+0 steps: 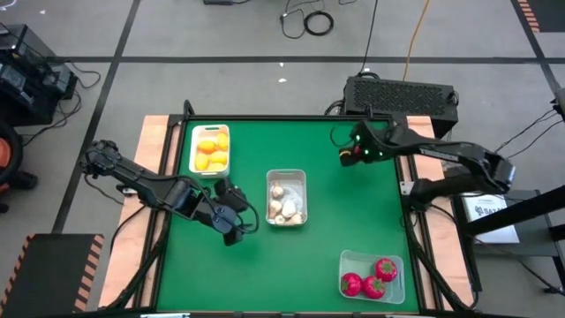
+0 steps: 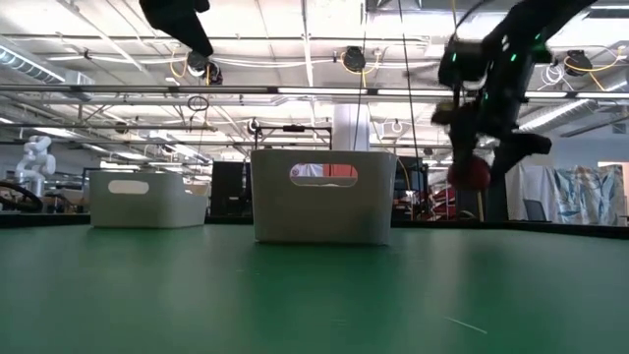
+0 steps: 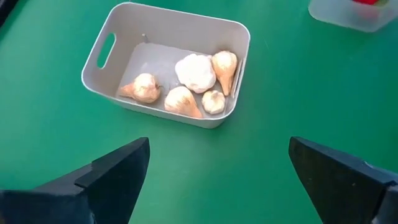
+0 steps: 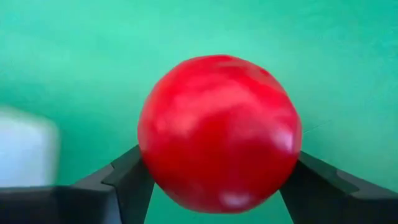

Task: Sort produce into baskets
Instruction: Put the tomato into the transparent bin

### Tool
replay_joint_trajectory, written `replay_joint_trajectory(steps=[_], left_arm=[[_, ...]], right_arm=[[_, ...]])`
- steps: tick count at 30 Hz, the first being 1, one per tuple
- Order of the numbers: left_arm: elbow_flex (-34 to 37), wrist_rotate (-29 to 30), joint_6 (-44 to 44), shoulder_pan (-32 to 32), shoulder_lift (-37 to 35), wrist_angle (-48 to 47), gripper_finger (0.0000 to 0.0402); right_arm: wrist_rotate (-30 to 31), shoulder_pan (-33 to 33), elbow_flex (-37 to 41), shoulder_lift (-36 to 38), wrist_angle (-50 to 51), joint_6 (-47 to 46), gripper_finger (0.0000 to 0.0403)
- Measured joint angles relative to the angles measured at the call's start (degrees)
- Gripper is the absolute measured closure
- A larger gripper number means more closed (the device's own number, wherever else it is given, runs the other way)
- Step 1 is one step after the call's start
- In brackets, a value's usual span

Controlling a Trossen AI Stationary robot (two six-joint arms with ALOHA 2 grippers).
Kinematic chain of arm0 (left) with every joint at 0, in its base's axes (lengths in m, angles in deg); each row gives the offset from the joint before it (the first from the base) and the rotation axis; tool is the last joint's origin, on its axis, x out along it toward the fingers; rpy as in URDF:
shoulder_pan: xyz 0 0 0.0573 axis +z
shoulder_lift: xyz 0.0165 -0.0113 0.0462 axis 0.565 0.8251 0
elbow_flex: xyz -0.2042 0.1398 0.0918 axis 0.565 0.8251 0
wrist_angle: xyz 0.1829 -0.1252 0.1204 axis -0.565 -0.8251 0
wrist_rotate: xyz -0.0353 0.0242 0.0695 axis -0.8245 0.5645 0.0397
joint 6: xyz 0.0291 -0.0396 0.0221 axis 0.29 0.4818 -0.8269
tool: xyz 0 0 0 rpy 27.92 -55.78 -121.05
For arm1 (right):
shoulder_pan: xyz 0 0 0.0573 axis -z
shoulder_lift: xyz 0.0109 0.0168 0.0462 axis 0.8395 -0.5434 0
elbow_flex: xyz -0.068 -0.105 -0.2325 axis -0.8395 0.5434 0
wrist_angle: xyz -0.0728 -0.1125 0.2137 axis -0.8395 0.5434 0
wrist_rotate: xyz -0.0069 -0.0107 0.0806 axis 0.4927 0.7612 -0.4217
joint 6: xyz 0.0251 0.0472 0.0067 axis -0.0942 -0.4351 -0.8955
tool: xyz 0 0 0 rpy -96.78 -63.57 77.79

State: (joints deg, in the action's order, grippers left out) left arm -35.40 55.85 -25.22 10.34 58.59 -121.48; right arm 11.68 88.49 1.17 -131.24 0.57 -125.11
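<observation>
Starting at the left of the green surface [image 1: 282,256], we are seeing the left arm reaching in from the edge, its end effector [image 1: 231,221] hanging with fingers [image 3: 118,171] spread wide and holding nothing, just beside the middle basket. At the far left corner a white basket [image 1: 209,149] is sitting with yellow lemons [image 1: 212,150] inside it. Moving toward the centre, we are looking at the middle basket [image 1: 286,198], a white tray with a slot handle in its wall, and it is holding the off-white garlic bulbs [image 3: 196,71]; the left wrist view is showing five of them lying together on its floor. Farther right, near the front edge, a clear basket [image 1: 372,275] is carrying three red radishes [image 1: 369,281] with green tops. At the far right corner we are seeing the right arm stretching in from the side, with its end effector [image 1: 347,152] raised above the surface. Its fingers [image 4: 127,180] are pressing on either side of a red radish [image 4: 219,132], so it is gripping that piece in the air, well apart from the clear basket. In the low view this red piece [image 2: 470,173] is hanging clear of the surface under the dark end effector.
</observation>
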Motion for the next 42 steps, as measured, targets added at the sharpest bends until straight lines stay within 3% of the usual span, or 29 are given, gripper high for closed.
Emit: replay_joint_trajectory(steps=[6, 10, 16, 18, 23, 33, 42], left_arm=[[0.0, -0.1, -8.0, -0.1, 0.0, 0.0, 0.0011], [0.0, -1.0, -13.4, -0.1, 0.0, 0.0, 0.0011], [0.0, -3.3, -19.5, 0.0, 0.0, 0.7, 0.0011], [0.0, -3.7, -21.2, 0.0, 0.0, 1.8, 0.0011], [0.0, -6.7, -25.6, 0.0, 0.0, 7.0, 0.0011], [0.0, -10.4, -28.8, 0.0, 0.0, 16.6, 0.0011], [0.0, -11.1, -27.2, 0.0, 0.0, 18.2, 0.0011]], right_arm=[[-3.0, -16.3, 0.0, 5.4, -2.3, -15.6, 0.0120], [-3.0, -29.8, 0.0, 5.7, -9.8, -28.1, 0.0120], [1.6, -49.2, -0.1, 0.6, -28.3, -46.5, 0.0120], [3.0, -54.8, -2.2, -2.4, -30.5, -52.3, 0.0120], [3.3, -64.7, -12.9, -10.7, -21.7, -63.9, 0.0120], [2.9, -74.6, -39.9, -22.5, 15.8, -75.2, 0.0120], [0.1, -80.4, -42.2, -30.7, 22.5, -79.6, 0.0120]])
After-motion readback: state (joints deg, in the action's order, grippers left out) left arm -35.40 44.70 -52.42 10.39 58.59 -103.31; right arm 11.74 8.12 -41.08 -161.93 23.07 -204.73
